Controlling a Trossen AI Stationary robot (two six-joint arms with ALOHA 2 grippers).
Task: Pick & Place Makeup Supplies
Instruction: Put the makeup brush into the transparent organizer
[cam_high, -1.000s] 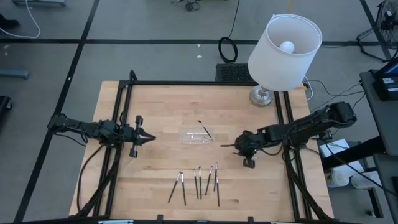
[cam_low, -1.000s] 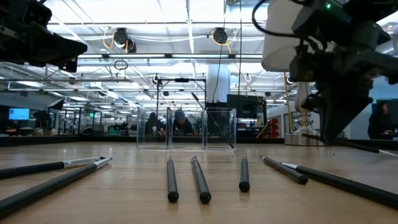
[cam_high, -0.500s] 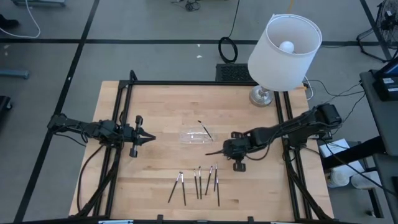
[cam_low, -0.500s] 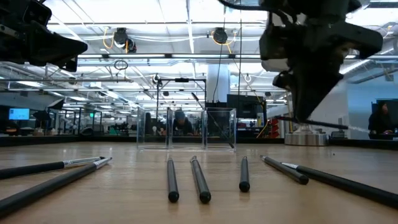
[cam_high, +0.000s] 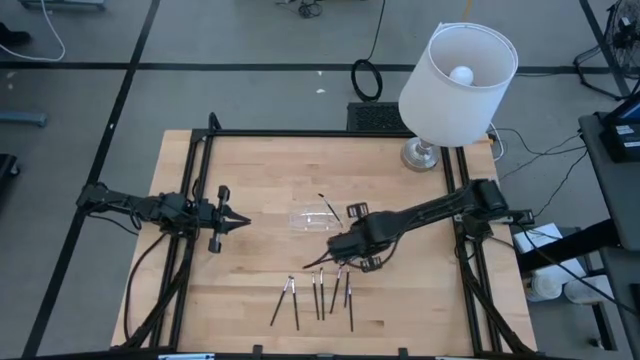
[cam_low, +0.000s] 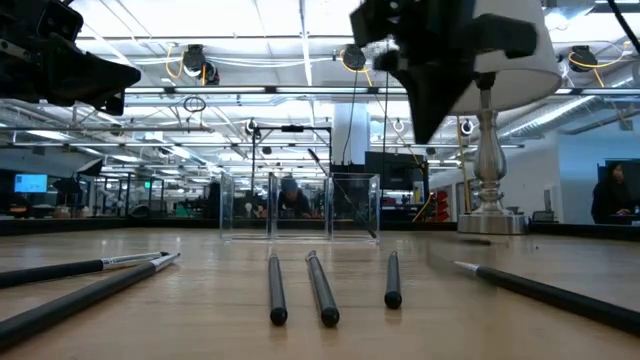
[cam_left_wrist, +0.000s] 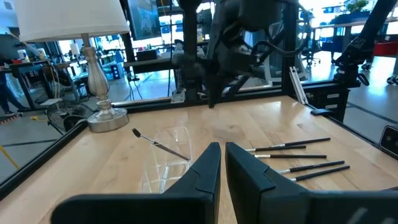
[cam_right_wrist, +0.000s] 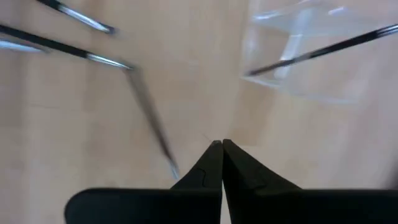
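Right hand pressed together, empty, over the sticks — clear tray and lamp beyond; left hand nearly pressed together — waits aside.

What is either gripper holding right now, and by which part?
Nothing. The right gripper is shut and empty above the sticks; the left gripper waits at the left, shut, also empty.

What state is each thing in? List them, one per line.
Right tool: shut, empty, above the sticks.
Left tool: nearly shut, empty, waiting at the table's left.
Clear tray: upright, one brush leaning out.
Loose sticks: lying flat.
Lamp: upright.
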